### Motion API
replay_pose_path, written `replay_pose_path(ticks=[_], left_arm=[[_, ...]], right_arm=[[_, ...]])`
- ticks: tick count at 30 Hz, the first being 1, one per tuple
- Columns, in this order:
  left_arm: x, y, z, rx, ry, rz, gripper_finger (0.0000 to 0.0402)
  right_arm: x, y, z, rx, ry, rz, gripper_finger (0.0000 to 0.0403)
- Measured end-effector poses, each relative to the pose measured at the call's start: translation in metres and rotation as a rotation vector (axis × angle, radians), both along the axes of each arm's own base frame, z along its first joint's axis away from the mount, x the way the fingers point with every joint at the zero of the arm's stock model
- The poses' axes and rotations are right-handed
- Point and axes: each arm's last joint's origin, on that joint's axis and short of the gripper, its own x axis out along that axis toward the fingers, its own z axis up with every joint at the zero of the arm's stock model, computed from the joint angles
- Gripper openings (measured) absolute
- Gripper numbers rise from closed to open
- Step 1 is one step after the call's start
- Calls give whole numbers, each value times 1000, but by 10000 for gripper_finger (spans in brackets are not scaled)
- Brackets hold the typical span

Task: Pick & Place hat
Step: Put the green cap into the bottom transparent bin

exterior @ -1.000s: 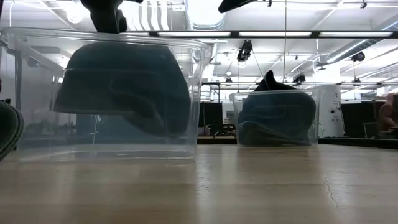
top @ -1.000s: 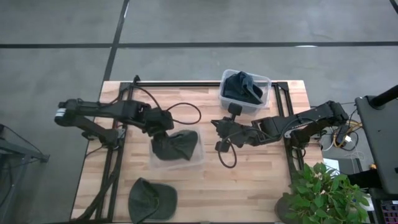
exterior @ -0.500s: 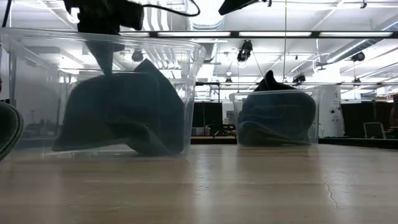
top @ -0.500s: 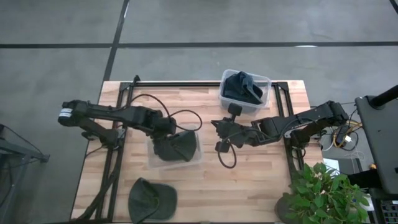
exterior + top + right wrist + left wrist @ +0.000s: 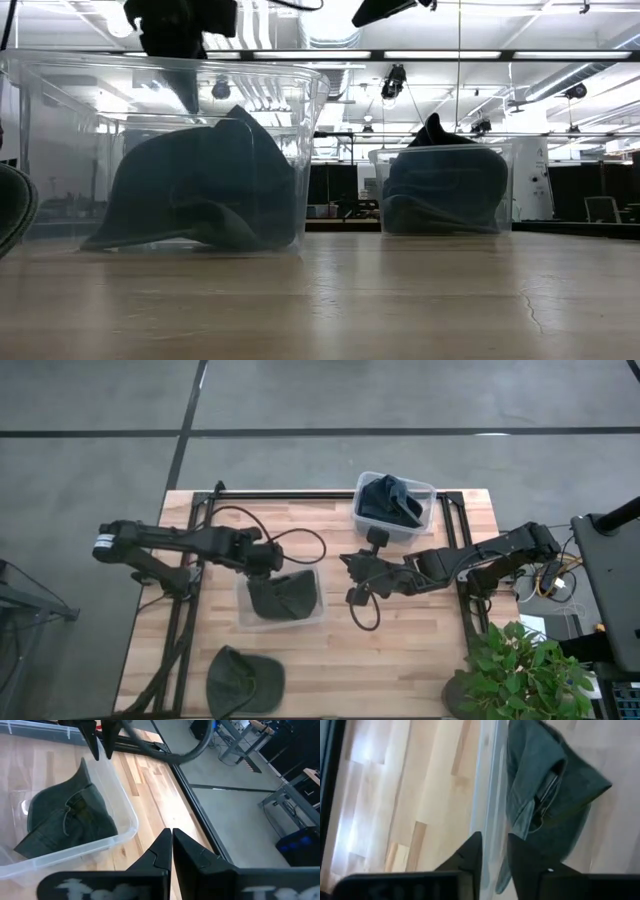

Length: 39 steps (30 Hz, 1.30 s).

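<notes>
the left gripper (image 5: 268, 563), slightly parted and empty, hovers above the hat (image 5: 281, 596) in the clear bin (image 5: 245, 618); the right gripper (image 5: 349, 575) is closed, empty

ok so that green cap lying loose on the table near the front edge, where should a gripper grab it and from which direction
Probably by the brim. The green cap lies flat on the bare table, its rounded crown offering little to pinch, while the brim at its right end is a thin edge. Come straight down from above with the left gripper, which is nearer; nothing stands around it.
</notes>
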Motion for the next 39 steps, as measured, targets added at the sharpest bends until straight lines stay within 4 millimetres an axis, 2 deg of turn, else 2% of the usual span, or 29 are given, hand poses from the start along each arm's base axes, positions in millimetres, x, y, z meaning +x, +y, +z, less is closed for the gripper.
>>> replay_pose_path(ticks=[3,6,9,14,18,23,30,34,39], left_arm=[[0,0,11,-9,-26,16,104],[-2,-4,23,-113,-62,-3,111],[-5,-7,35,-195,-102,-24,112],[-12,-9,45,-217,-146,-17,112],[-15,-9,47,-222,-157,-15,112],[-15,-11,47,-221,-158,-23,113],[-15,-11,49,-222,-162,-22,113],[-15,-11,50,-224,-166,-20,113],[-15,-11,51,-227,-171,-15,113]], right_arm=[[0,0,0,10,-5,-3,9],[0,2,-1,67,-11,28,9],[1,6,-1,165,-6,114,9],[3,14,1,380,-11,307,9],[4,30,5,547,-37,491,9],[13,61,1,552,-99,605,31],[47,103,-42,568,-81,662,106],[69,114,-71,612,-40,622,136],[97,125,-116,661,24,555,151]])
